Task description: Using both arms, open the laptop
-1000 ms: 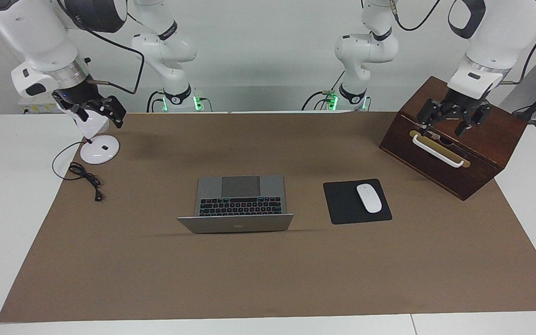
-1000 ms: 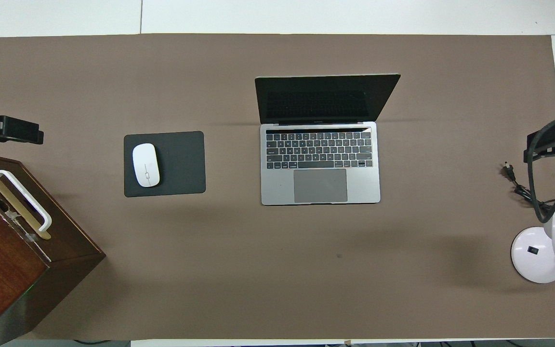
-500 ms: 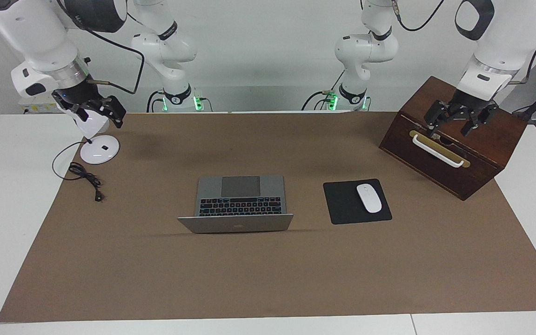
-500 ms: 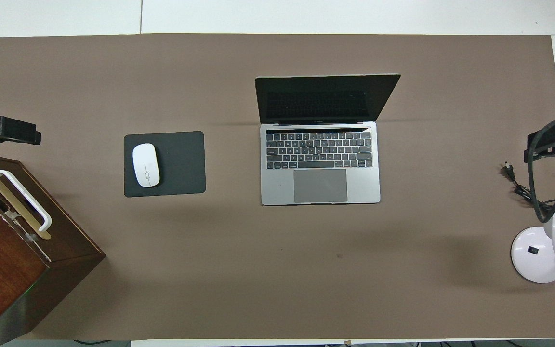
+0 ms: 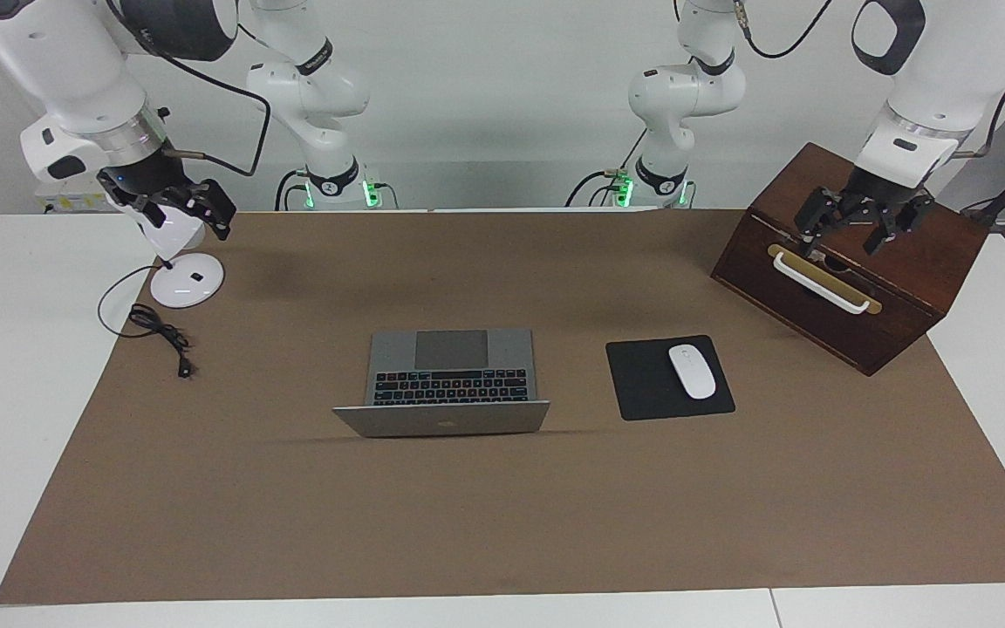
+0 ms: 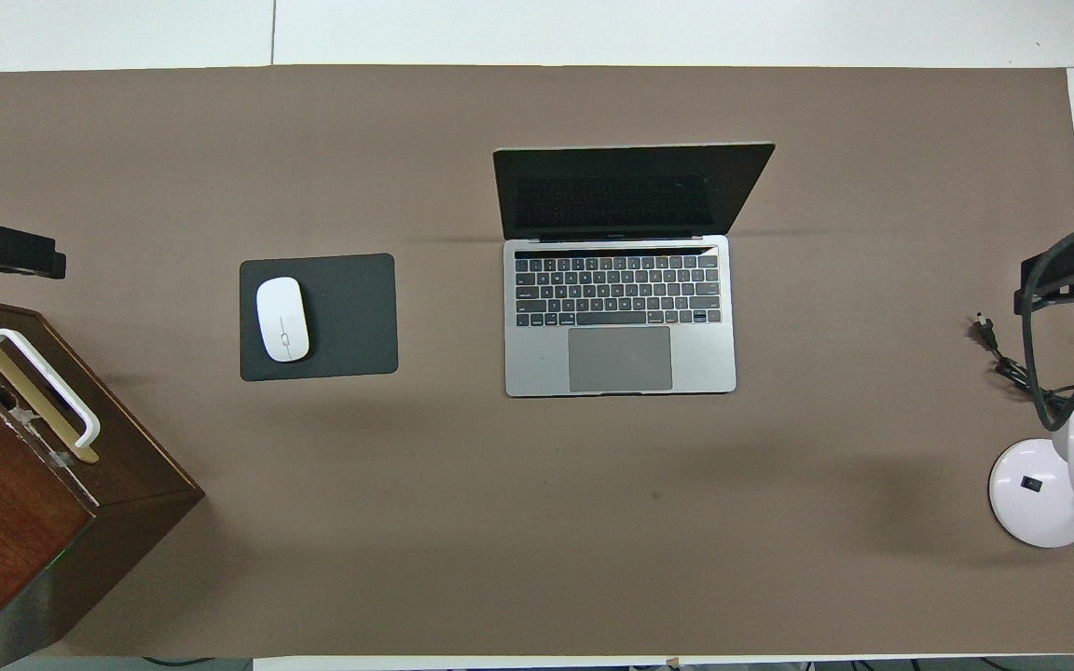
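Observation:
The silver-grey laptop (image 5: 450, 375) stands open in the middle of the brown mat, its lid (image 5: 443, 419) raised and its dark screen (image 6: 630, 191) turned toward the robots. Black keyboard and grey trackpad (image 6: 619, 359) show. My left gripper (image 5: 851, 228) hangs open and empty over the wooden box, well away from the laptop; it also shows in the overhead view (image 6: 6, 252). My right gripper (image 5: 181, 212) hangs open and empty over the desk lamp at the other end of the table; it also shows in the overhead view (image 6: 1068, 280).
A dark wooden box (image 5: 904, 288) with a white handle (image 5: 819, 281) sits at the left arm's end. A black mouse pad (image 5: 642, 384) with a white mouse (image 5: 692, 371) lies beside the laptop. A white desk lamp (image 5: 187, 281) and its cable (image 5: 158, 331) are at the right arm's end.
My left gripper has drifted a little toward the left arm's end of the table, over the box. The right gripper and the laptop have not moved.

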